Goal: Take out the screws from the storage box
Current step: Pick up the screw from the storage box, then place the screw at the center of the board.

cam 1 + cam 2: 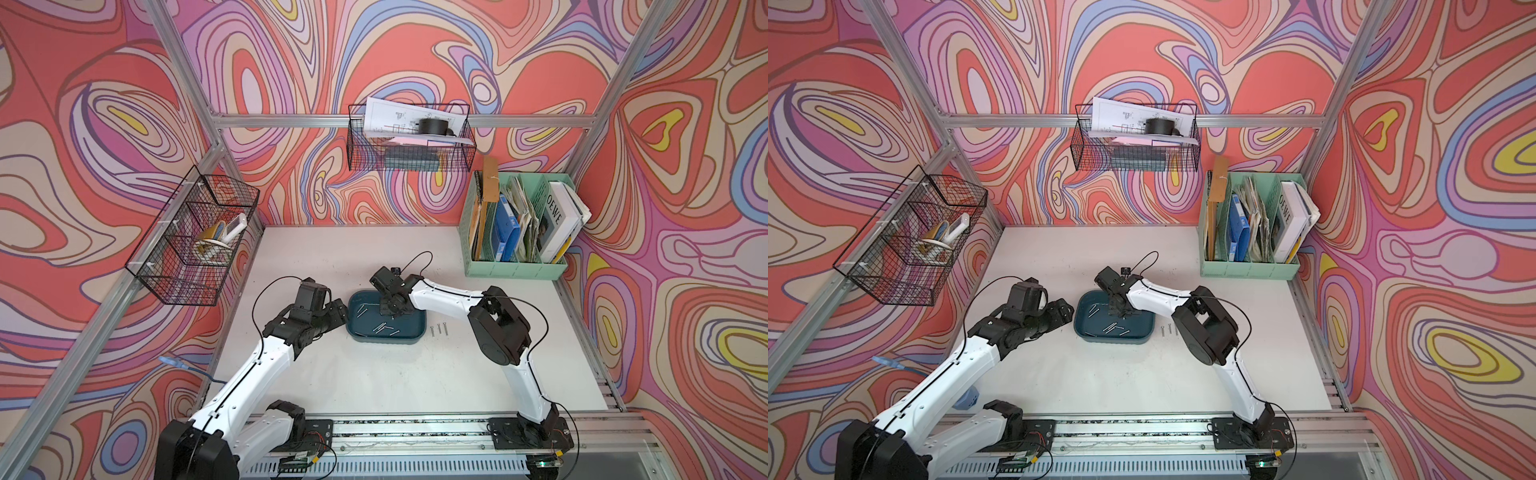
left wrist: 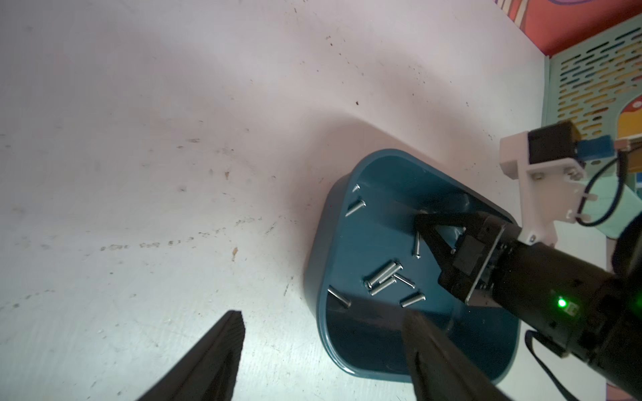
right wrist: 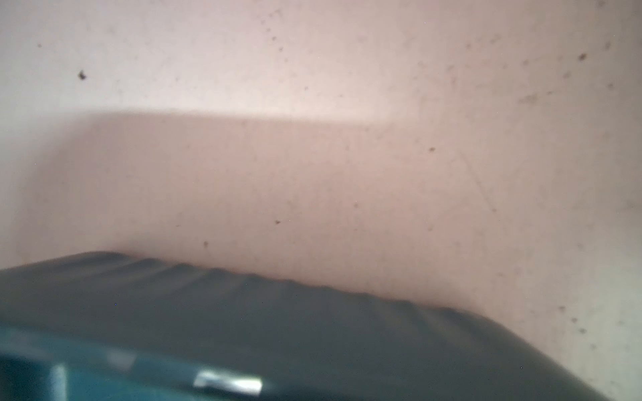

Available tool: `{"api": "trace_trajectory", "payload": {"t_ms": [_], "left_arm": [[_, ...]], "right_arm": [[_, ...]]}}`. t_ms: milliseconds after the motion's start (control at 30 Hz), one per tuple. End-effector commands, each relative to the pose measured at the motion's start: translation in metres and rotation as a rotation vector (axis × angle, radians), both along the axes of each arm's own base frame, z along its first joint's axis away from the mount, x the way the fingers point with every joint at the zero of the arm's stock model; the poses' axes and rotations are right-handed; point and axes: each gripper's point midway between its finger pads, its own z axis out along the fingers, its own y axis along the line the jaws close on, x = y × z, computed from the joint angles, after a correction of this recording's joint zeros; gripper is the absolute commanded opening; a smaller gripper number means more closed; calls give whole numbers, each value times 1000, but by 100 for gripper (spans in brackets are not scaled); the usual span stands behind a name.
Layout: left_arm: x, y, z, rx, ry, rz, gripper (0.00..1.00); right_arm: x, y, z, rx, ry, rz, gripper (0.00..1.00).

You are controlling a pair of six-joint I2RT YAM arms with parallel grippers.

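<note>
Left wrist view gives the clearest look: the screws (image 2: 385,277) lie flat on the floor of the storage box (image 2: 311,291), a few crossing one another near the middle and singles scattered toward the walls. The right gripper (image 2: 421,221) is down inside the box with its jaws together at the tips; a pale glint sits right there (possibly a screw, though I cannot tell if anything is truly pinched). In a top view the box sits on the table (image 1: 374,374) between the two arms, and three screws (image 1: 439,329) lie in a neat row just beside its right end. The left gripper (image 2: 323,314) hangs at the box's left end with its jaws wide apart, holding nothing. To my eye the step is lifting one screw out. I would raise the wrist straight up until it clears the rim, and only then swing toward that row. Dragging sideways risks catching the wall and shifting the light box. If the jaws come up empty, a lone screw is a better target than the heap. The mint file organizer (image 1: 515,266) stands well clear.
</note>
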Motion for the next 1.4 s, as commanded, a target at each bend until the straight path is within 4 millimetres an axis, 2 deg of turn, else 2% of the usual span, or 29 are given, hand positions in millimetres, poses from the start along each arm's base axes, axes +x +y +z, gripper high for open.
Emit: {"api": "trace_trajectory", "payload": {"t_ms": [0, 133, 267, 400, 567, 767, 1000, 1267, 1367], "left_arm": [[10, -31, 21, -126, -58, -126, 78], [13, -47, 30, -188, -75, -181, 78], [12, -45, 26, -165, -70, -183, 78], [12, -41, 21, -142, -56, -170, 78], [12, -46, 20, -157, -52, -187, 78], [11, -71, 25, -173, -63, -280, 78], [13, -76, 20, -140, -45, -286, 78], [16, -77, 18, -146, -38, -263, 77], [17, -81, 19, -157, -35, -268, 77]], "right_arm": [[-1, 3, 13, 22, -32, 47, 0], [-2, 7, 24, 50, -44, 72, 0], [-3, 12, 43, 113, -72, 85, 0], [-4, 8, 57, 122, -99, 84, 0], [-9, -4, 58, 89, -107, 84, 0], [-12, -5, 66, 100, -116, 84, 0], [-20, -24, 77, 68, -143, 71, 0], [-28, -55, 91, 19, -179, 30, 0], [-29, -67, 103, 23, -200, 12, 0]]}}
